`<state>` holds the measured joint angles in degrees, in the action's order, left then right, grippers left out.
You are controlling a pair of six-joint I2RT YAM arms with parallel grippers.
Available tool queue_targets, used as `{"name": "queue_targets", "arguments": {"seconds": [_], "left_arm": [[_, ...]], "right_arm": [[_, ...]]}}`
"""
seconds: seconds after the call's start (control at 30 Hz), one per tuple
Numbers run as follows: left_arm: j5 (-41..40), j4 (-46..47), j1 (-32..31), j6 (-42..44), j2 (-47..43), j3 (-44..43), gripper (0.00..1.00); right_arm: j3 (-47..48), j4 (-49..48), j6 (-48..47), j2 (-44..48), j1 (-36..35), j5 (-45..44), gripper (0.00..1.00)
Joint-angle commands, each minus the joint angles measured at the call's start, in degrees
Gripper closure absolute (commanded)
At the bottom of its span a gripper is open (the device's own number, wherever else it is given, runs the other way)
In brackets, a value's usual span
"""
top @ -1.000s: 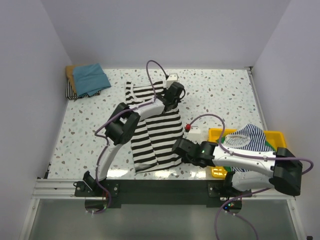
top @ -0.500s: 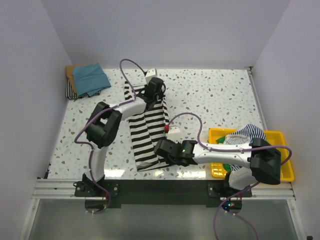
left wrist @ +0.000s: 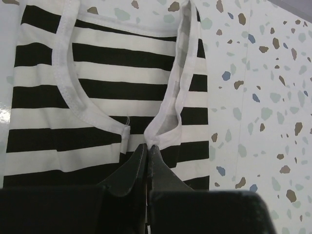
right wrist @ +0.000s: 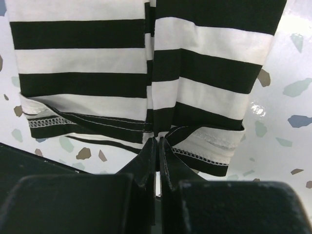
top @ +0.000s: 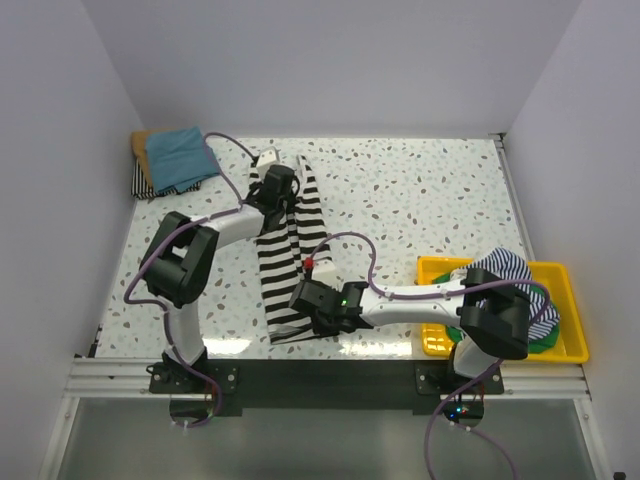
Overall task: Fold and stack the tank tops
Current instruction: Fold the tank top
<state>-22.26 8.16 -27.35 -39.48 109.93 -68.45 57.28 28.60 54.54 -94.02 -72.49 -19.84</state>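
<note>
Left hand (left wrist: 147, 146) & right hand (right wrist: 157, 140), both pinching striped tank top (top: 285, 258) edge, swung it left; lengthwise fold approx. done.

Tank top (top: 290, 255) mid table (top: 420, 190), folded stack (top: 175, 158) at its far-left corner, tray (top: 572, 352) holding more tops (top: 500, 270) near right

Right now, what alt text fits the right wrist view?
The right gripper, shut, pinches the bottom hem of a black-and-white striped top. The top's folded layers lie on a speckled table.
</note>
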Motion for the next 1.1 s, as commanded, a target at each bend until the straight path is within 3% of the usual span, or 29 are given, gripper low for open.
{"name": "queue_targets", "arguments": {"seconds": [0.0,0.7,0.83,0.97,1.07], "left_arm": [[-0.42,4.49,0.98,-0.77,-3.58,1.65,1.0],[1.6,4.05,3.18,-0.77,-2.88,2.88,0.97],[2.22,4.23,3.27,-0.77,-3.93,2.79,0.81],[2.66,2.83,3.36,-0.77,-5.86,1.92,0.58],[2.92,0.64,3.36,-1.21,-8.15,1.04,0.49]], "right_arm": [[2.49,-2.14,-1.02,0.15,-0.29,1.64,1.0],[4.6,-4.17,-1.81,-3.01,-0.46,4.37,0.99],[4.6,-4.34,-2.77,-1.52,-0.46,4.19,0.82],[5.04,-1.72,-4.27,2.51,-0.46,2.35,0.59],[5.3,0.05,-5.41,5.07,-0.29,-0.81,0.5]]}}
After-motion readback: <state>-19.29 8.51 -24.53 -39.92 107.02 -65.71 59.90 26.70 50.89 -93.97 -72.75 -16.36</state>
